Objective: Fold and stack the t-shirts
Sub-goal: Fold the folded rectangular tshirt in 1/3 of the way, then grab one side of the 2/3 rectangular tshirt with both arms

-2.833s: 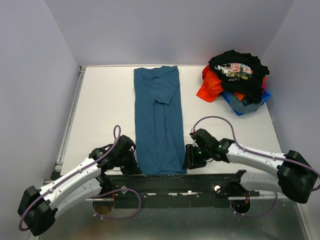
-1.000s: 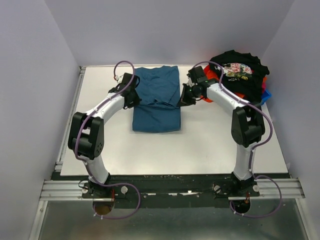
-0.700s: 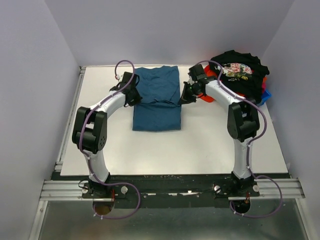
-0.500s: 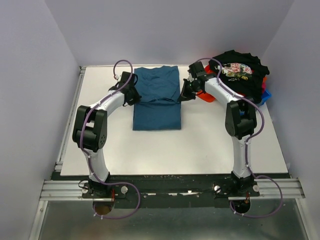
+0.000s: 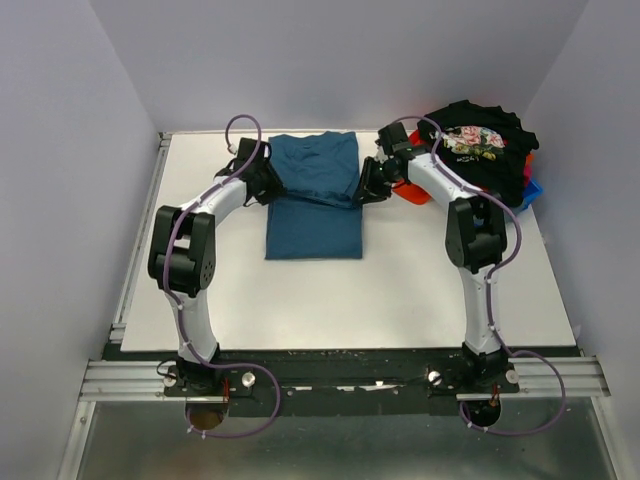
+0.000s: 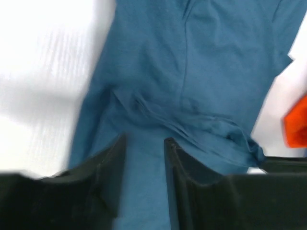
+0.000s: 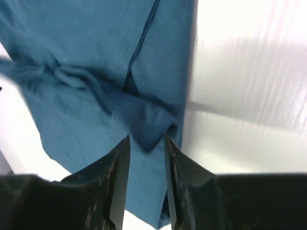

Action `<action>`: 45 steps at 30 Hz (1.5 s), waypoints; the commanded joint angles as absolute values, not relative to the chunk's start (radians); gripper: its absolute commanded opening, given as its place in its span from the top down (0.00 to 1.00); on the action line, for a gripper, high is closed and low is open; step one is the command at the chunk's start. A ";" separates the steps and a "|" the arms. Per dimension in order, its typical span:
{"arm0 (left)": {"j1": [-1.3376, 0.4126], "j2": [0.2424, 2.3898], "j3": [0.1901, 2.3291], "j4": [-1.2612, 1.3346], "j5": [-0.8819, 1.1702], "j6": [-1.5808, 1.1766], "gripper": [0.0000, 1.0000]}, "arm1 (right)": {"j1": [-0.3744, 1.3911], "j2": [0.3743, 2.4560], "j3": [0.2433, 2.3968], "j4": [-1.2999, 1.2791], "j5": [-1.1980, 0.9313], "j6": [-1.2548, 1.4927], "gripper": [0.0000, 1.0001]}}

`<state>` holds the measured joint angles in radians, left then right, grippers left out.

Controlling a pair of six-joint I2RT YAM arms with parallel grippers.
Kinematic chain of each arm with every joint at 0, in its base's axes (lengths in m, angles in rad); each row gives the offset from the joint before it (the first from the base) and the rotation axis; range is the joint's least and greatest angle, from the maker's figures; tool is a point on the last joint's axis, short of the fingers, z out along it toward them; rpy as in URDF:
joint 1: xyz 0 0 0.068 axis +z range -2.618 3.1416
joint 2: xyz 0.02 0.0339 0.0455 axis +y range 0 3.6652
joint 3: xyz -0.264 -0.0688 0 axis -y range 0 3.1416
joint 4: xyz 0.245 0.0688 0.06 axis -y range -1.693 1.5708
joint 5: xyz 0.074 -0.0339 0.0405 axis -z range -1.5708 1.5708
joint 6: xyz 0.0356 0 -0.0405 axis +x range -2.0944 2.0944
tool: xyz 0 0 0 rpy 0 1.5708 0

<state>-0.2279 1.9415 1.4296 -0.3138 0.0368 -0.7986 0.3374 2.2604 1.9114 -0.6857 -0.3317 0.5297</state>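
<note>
The teal-blue t-shirt (image 5: 313, 215) lies at the back middle of the table, folded over on itself, with its upper layer bunched along a line between my two grippers. My left gripper (image 5: 268, 188) is at the shirt's left edge and is opening to let go of the teal cloth (image 6: 144, 158). My right gripper (image 5: 366, 190) is at the shirt's right edge and is opening to let go of the same cloth (image 7: 146, 132). The black floral shirt (image 5: 475, 140) and the orange-red shirt lie in a heap in the bright blue bin at the back right.
The heap sits just right of my right arm's wrist. The orange cloth (image 6: 296, 120) shows at the right edge of the left wrist view. The white table (image 5: 300, 300) ends at a metal rail (image 5: 340, 372) near the arm bases.
Both grippers carried the shirt's near hem from the front edge up over the shirt, folding it. In the last second they crept further toward the back, drawing the top layer along.
</note>
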 commanded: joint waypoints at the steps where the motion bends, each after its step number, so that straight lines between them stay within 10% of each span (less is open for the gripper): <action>1: -0.186 1.924 1.396 -0.195 0.196 -0.808 0.40 | 0.330 2.206 1.857 -0.658 -0.376 0.505 0.49; 4: -0.183 1.829 1.310 -0.144 0.181 -0.805 0.22 | 0.330 2.042 1.627 -0.524 -0.361 0.511 0.39; 15: -0.202 1.563 0.928 -0.088 0.216 -0.788 0.34 | 0.374 1.732 1.157 -0.356 -0.414 0.483 0.44; 45: -0.206 1.439 0.726 -0.196 0.091 -0.707 0.42 | 0.440 1.925 1.117 -0.351 -0.362 0.509 0.69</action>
<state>-0.2008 1.4857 0.7376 -0.1570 0.1581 -0.7204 0.4202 1.9038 1.1473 -0.3317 -0.4152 0.5087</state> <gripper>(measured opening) 0.552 0.319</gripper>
